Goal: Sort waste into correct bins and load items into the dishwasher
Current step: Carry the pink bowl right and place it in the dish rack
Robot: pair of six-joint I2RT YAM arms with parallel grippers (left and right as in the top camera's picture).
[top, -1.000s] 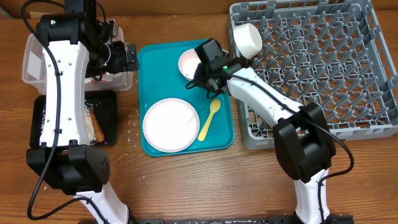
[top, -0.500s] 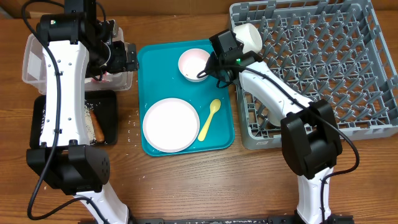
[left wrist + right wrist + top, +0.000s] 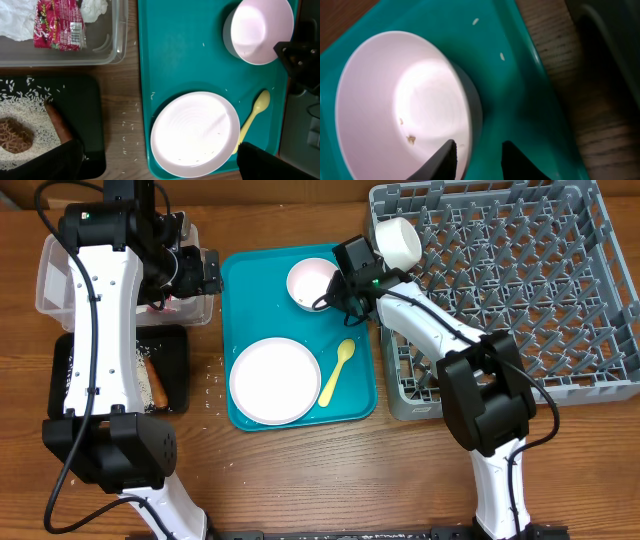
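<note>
Shifting off the bowl's middle, the right gripper point(image 3: 476, 150) is now sitting at the rack-side edge of the small white bowl point(image 3: 311, 283), which is lying where it was half a second ago. That bowl is standing mouth-up in the far right corner of the teal tray point(image 3: 240, 290), with a few crumbs clinging inside. Being round, it is offering no long axis; what matters is its rim, which is running between the fingertips, one finger point(image 3: 444, 155) hanging over the hollow and the other over the tray just outside the wall. Those fingers are drawing narrow but are not visibly pressing on the wall yet, so I am judging the bowl ungripped. Most of the bowl is lying to the side away from the dish rack point(image 3: 520, 290).

Reaching diagonally from its base over the rack's near left corner, the right arm is tipping its wrist down at the tray. Well apart, the left gripper point(image 3: 208, 270) is hovering by the clear tub point(image 3: 50, 280), fingers spread wide.
</note>
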